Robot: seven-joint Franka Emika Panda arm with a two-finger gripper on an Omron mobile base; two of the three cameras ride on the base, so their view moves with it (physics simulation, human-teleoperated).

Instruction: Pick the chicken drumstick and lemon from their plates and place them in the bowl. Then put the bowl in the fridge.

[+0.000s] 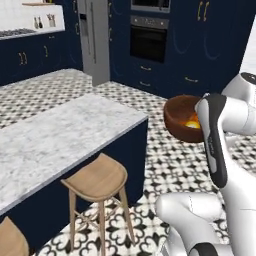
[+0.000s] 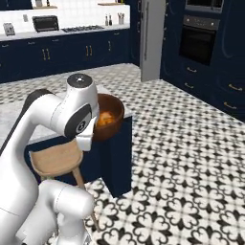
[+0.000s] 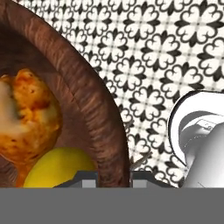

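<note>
**Bowl held in the air, clear of the tabletop**

Your arm is folded up high. In the left base view its forearm runs down in front of the bowl; in the right base view the elbow and wrist block bend round just before it. Your claw is closed on the bowl's thick wall: in the hand view one dark fingertip sits inside the rim and the other outside, with the wall pinched between them.

The bowl is deep, round, reddish-brown wood with a streaked grain. You carry it above the patterned floor, off the marble tabletop and out beyond its far corner. It looks tilted, its opening turned partly toward the base cameras.

Inside it the chicken drumstick lies orange-brown and mottled, with a pale patch on its left side. The lemon, smooth and yellow, sits touching it, close to the gripped wall.

The fridge stands grey and tall, well apart from the bowl, between navy cabinets, its right door open.
</note>
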